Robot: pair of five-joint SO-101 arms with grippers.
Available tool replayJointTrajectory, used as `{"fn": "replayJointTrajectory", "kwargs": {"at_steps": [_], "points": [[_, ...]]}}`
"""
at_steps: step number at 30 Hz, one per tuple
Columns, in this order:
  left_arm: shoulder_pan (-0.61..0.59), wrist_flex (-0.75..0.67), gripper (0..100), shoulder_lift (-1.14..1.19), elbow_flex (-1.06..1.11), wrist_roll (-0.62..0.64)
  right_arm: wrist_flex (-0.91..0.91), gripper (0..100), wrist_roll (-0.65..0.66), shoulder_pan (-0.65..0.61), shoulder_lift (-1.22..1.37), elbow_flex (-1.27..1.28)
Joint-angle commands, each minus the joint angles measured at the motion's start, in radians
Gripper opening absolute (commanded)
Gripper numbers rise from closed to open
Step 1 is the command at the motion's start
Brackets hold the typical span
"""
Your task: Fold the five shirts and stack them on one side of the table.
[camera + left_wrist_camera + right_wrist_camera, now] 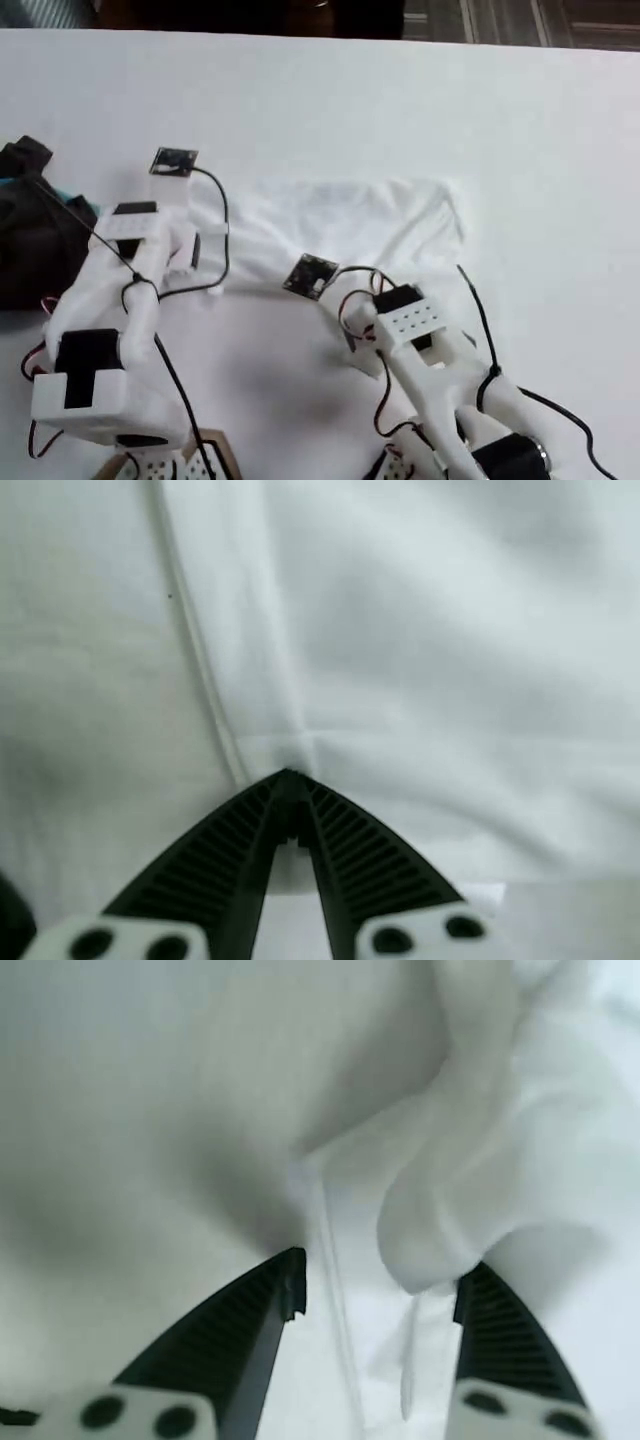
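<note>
From above, the white shirt [350, 220] lies spread out on the white table [330, 100], about in the middle, partly folded into a wide band. A heap of dark clothes [30, 240] sits well away from the shirt, at the table's edge beyond the shirt's left end. The left arm [110, 300] bends down to that left end, where the cloth is drawn out into a point toward it. The right arm [430, 350] comes in from the near side and ends at the shirt's near edge, around its middle.

In the left wrist view, the left gripper [290, 785] has its two black ribbed fingers brought together into a narrow wedge, with the tips pinched on the shirt's hem where a seam line meets a fold. White cloth stretches flat beyond the tips.

In the right wrist view, the right gripper [382, 1275] is spread wide just above the shirt. A raised, rumpled fold of the cloth hangs down between the two fingers, nearer one of them, and a stitched hem runs beside the other.
</note>
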Motion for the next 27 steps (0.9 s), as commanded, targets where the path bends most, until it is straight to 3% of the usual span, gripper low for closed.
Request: {"fn": "replayJointTrajectory", "kwargs": {"at_steps": [1,8,17,23,27], "points": [[0.009,0.005,3,0.003,-0.027,-0.005,-0.008,24.1,0.002,-0.004,0.071,-0.028],[0.008,0.005,3,0.003,-0.027,-0.005,0.004,18.8,0.009,-0.012,0.085,-0.058],[0.008,0.002,3,0.003,-0.027,-0.005,0.223,23.4,0.005,0.001,-0.335,-0.055],[0.009,0.0,3,0.003,-0.027,-0.005,0.117,23.6,0.009,0.142,-0.32,-0.035],[0.009,-0.002,3,0.003,-0.027,-0.005,0.012,23.6,0.009,0.156,-0.185,-0.011]]}}
